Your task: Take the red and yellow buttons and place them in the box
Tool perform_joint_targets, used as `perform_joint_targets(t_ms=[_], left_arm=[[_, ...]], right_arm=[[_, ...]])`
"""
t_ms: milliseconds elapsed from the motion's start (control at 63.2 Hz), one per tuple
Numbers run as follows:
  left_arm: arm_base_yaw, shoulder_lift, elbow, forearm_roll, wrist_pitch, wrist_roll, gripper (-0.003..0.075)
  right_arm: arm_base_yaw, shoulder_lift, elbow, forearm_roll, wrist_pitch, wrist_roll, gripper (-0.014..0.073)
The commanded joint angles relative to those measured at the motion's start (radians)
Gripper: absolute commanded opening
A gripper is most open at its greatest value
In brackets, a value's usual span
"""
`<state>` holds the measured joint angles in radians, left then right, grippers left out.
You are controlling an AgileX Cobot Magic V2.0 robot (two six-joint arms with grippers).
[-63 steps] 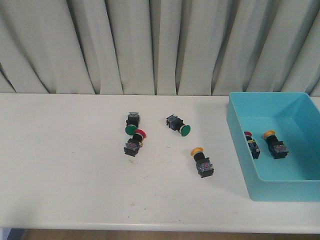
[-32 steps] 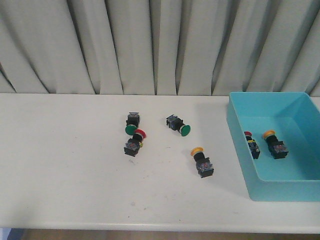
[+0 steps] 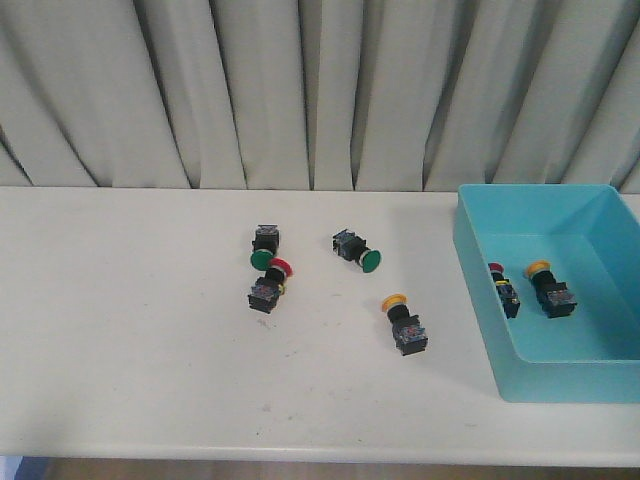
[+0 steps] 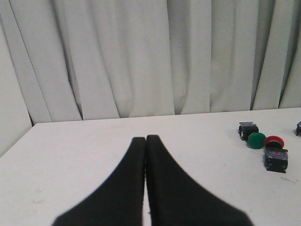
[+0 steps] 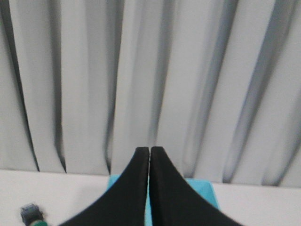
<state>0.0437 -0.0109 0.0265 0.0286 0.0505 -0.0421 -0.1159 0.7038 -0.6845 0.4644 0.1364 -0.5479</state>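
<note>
White table (image 3: 130, 330) before a pale curtain (image 3: 300, 90), with 4 buttons loose on it and 2 in the box.

You have a red button (image 3: 268, 286) touching or nearly touching a green button (image 3: 263, 247) near the table's middle, a second green button (image 3: 357, 250) to their right, and a yellow button (image 3: 404, 322) nearer the box (image 3: 540, 375). Inside the blue box at the right lie 1 red-capped button (image 3: 503, 287), partly hidden by the wall, and 1 yellow-capped button (image 3: 549, 287). Your left gripper (image 4: 145, 139) and right gripper (image 5: 149, 149) each have their fingers pressed together, holding nothing.
</note>
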Motion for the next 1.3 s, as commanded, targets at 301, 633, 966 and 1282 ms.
perform_joint_targets(t_ms=[301,633,966,1282], left_arm=[[0.001,-0.015,0.049,-0.009,-0.07,-0.009,0.0003],[0.001,-0.015,0.049,-0.009,-0.07,-0.009,0.0003],[0.001,-0.014,0.049,-0.009,-0.07,-0.009,0.0003],[0.001,-0.014,0.049,-0.009,-0.07,-0.009,0.0003]], right_arm=[[0.002,-0.41,0.462,-0.536,-0.143,0.621,-0.0004],[0.002,-0.723,0.722,-0.539,-0.144,0.666,-0.0004],[0.002,-0.725,0.721,-0.543,-0.108,0.664,-0.0004],[0.071,-0.725,0.721,-0.561,-0.121,0.648,-0.0004]])
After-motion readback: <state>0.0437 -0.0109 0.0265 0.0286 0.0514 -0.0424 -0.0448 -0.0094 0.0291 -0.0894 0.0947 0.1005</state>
